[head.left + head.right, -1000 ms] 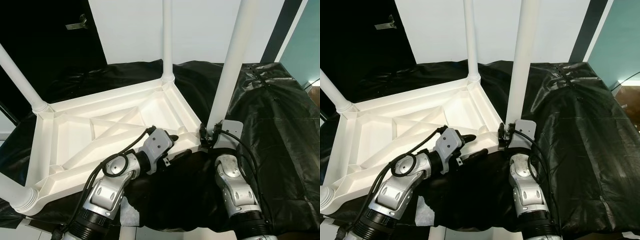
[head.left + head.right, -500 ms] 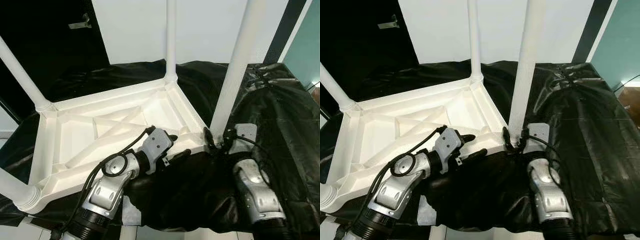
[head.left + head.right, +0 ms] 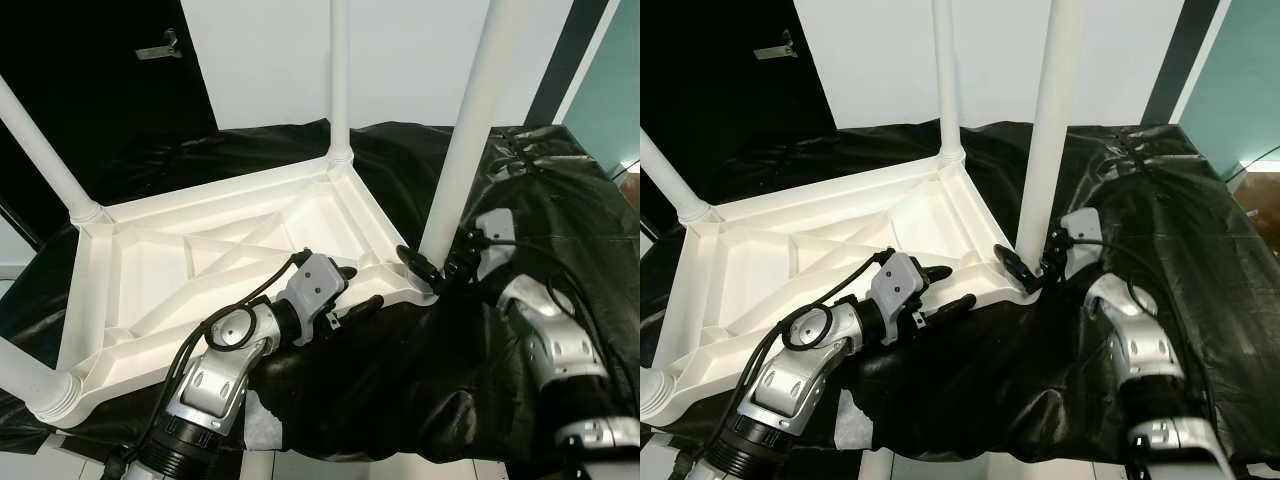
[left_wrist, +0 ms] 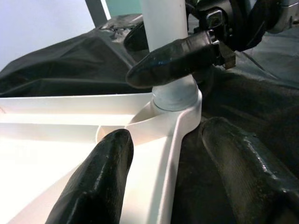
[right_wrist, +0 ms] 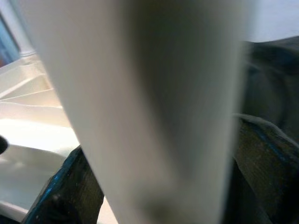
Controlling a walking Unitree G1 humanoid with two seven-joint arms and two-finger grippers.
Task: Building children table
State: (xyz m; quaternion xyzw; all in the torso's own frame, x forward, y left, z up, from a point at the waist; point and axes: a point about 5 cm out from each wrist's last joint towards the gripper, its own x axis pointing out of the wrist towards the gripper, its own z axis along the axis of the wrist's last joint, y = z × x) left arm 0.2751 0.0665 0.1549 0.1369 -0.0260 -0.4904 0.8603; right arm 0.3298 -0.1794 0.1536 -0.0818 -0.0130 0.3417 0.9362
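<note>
On a black sheet (image 3: 560, 190), the upturned white table (image 3: 200, 270) lies. The right gripper (image 3: 432, 268) clasps the near leg (image 3: 470, 130) at its base, forearm angled in. The left gripper (image 3: 350, 290), fingers parted, straddles the table's rim, elbow bent.

Head stereo pair looks forward and down over the upturned table (image 3: 230, 250). Each wrist camera sights closely along its fingers; both share the near leg (image 4: 166, 37).
</note>
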